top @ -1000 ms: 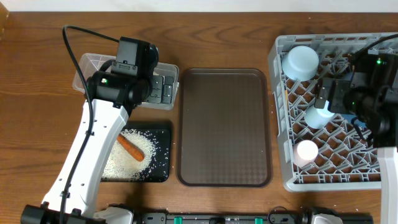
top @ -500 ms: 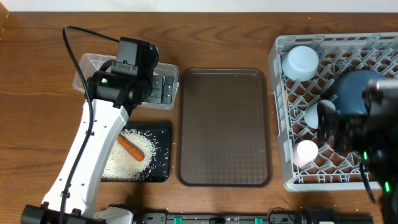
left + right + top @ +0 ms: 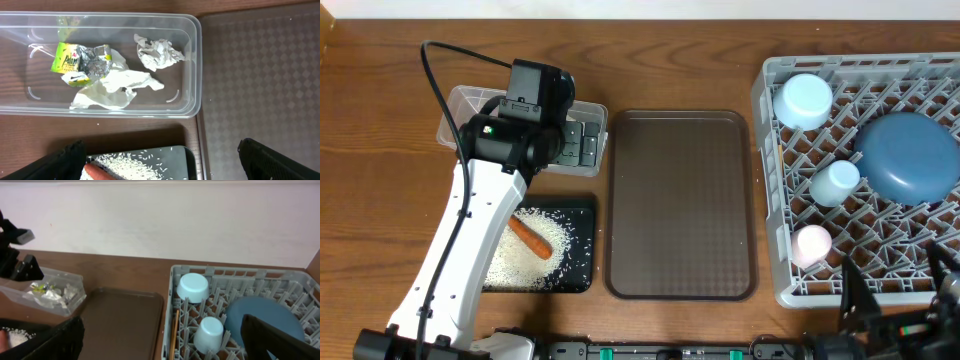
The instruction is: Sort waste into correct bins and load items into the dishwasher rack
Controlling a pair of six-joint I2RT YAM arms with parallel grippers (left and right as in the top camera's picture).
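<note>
The clear tub (image 3: pixel 192 60) holds a yellow-green wrapper (image 3: pixel 67 62), silver foil (image 3: pixel 99 56) and white tissue (image 3: pixel 115 87). My left gripper (image 3: pixel 162 167) hangs open and empty over the tub's right end (image 3: pixel 575 145). Rice (image 3: pixel 525 250) and a carrot piece (image 3: pixel 531 237) lie in the black tray (image 3: pixel 582 212). In the grey rack (image 3: pixel 770 180) sit a dark-blue upturned bowl, a pale bowl (image 3: pixel 802 100), a light-blue cup (image 3: pixel 835 183), a pink cup (image 3: pixel 810 245) and chopsticks (image 3: pixel 174 335). My right gripper (image 3: pixel 162 345) is open and empty at the rack's front right corner (image 3: pixel 900 290).
A large brown serving tray (image 3: pixel 680 205) lies between the bins and the rack. The left arm's white link (image 3: pixel 450 260) crosses the black tray's left edge. A cable (image 3: pixel 460 50) loops behind the tub.
My right arm has pulled back from over the rack to the front right corner, uncovering the dark-blue upturned bowl lying in the rack. The left arm has not moved.
</note>
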